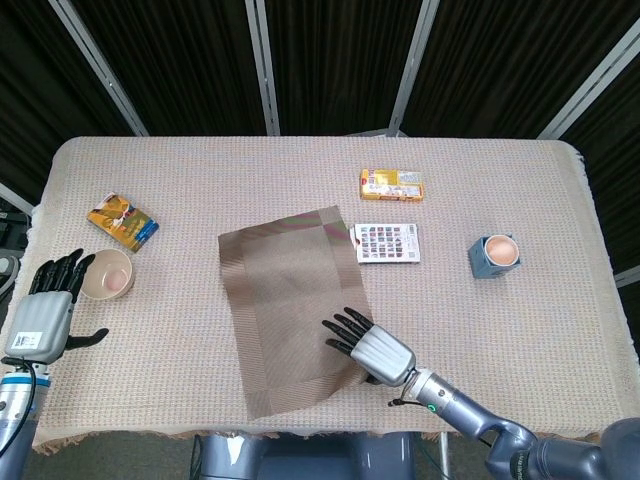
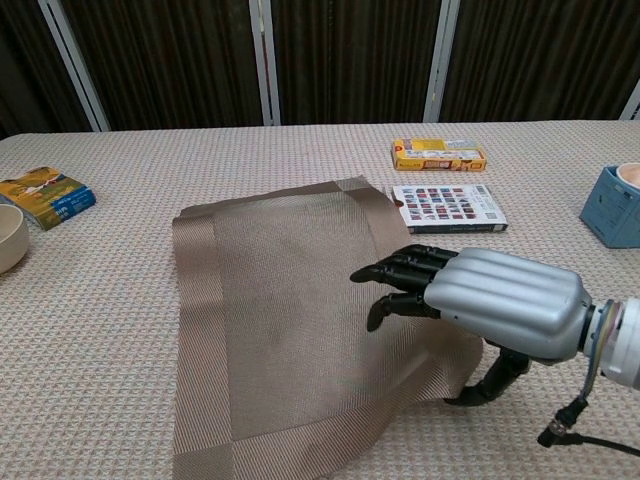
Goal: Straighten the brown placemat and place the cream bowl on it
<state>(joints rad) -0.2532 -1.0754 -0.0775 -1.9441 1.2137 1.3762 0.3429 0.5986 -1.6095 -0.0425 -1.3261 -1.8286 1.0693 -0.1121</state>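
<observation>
At the counter's nine o'clock edge, the left hand (image 1: 40, 318) hovers just beside the cream bowl (image 1: 107, 273), fingers spread and holding nothing; the bowl is not yet on the mat. At center, the brown placemat (image 1: 285, 300) lies askew, its five o'clock corner bunched under the right hand (image 1: 368, 348), whose fingers hover over it, slightly apart. The thumb is tucked under the mat's edge. Gathering up the mat's corner appears underway.
</observation>
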